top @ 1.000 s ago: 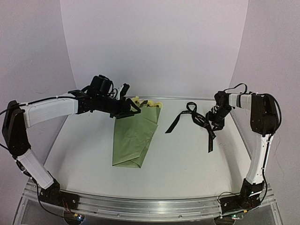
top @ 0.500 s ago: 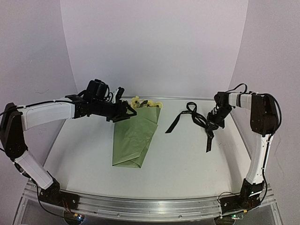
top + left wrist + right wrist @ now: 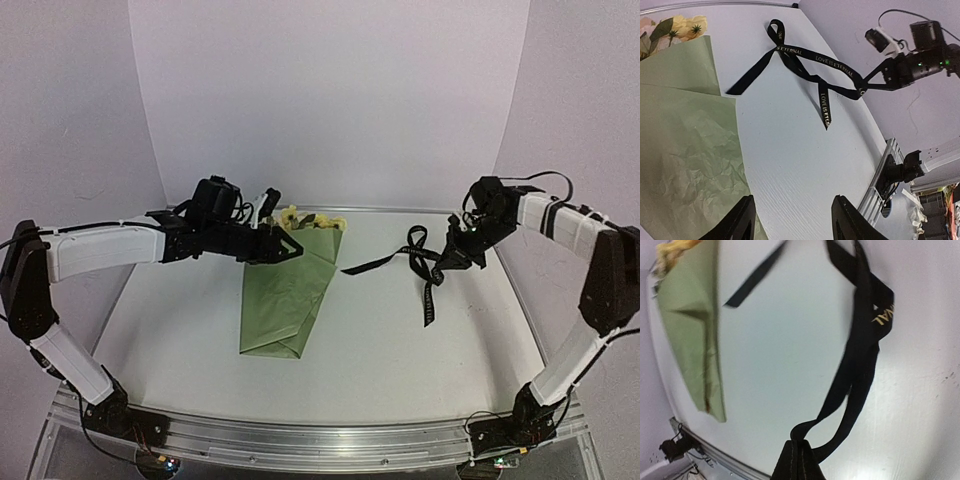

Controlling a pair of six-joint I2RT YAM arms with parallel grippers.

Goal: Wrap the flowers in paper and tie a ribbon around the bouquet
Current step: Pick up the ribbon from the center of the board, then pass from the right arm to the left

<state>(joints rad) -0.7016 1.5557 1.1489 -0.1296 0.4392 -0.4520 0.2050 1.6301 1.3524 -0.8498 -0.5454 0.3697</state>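
**Right gripper (image 3: 799, 460) pinches the ribbon (image 3: 836, 65) near the bouquet (image 3: 285, 295).**
Left gripper (image 3: 792, 210), jaws spread, hovers over the bouquet's wide end.

The paper (image 3: 685, 150) is thin and matt, olive green, its surface crinkled with fine creases and sharp fold lines. The ribbon (image 3: 835, 65) is black woven cloth with a faint sheen, and its pale gold lettering is printed flat on it. The flowers (image 3: 682, 25) have soft, matt, cream-yellow petals; whether they are cloth or real I cannot tell. The counter (image 3: 790, 150) is white, smooth and matt, with a brushed metal rail (image 3: 320, 440) along its near edge. My arm shells (image 3: 100, 250) are glossy white plastic; my left end effector (image 3: 792, 222) is matt black plastic.
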